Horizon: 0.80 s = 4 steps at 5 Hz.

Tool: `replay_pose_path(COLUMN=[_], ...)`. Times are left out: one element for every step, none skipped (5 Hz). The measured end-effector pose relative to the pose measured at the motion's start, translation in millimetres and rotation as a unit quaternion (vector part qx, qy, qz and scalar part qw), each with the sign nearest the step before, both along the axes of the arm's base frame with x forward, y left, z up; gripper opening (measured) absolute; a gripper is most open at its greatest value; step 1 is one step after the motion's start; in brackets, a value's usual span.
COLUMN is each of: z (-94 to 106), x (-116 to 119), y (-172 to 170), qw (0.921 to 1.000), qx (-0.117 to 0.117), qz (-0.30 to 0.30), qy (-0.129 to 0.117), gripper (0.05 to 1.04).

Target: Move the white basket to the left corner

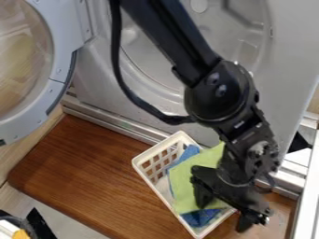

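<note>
Round door (61, 70) stands open, left. Wooden board (81, 172) beside it; white basket (162, 196) sits on its right part, holding blue cloth (190, 151), green cloth (183, 184). Gripper (223, 217) over basket's right side, fingers spread.

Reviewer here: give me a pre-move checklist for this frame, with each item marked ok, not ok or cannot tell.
1. White basket upright on the wooden board: ok.
2. Pincer open, at the basket's right-hand end in the image: ok.
3. Basket wall seated between the fingers, deep enough to grip: cannot tell; the arm hides part of the rim.
4. Green cloth and blue cloth in the basket, free of the fingers: cannot tell; one finger overlaps the green cloth in view.
5. Basket at the board's left corner: not ok; it sits well to the right of it.
6. Height clearance under the open washer door: cannot tell.
</note>
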State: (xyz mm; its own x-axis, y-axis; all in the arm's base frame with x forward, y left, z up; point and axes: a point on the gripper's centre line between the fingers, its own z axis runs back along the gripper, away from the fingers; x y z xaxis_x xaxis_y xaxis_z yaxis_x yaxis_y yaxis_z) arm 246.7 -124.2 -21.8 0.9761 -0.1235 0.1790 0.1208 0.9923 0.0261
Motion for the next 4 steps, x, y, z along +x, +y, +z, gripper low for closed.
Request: replay_pose_path(z=[-3.1,-19.1,-28.7,-28.2], x=[2,3,-2,-2], y=[4,-7,-22,-29], qw=[1.0,0.9998,0.9989,0.9985], qx=[0.005,-0.005,-0.015,-0.016], qz=[0.006,-0.009,-0.034,-0.046], qy=[0.002,0.019,0.029,0.025], gripper=[1.001,0.999,0.967,0.69])
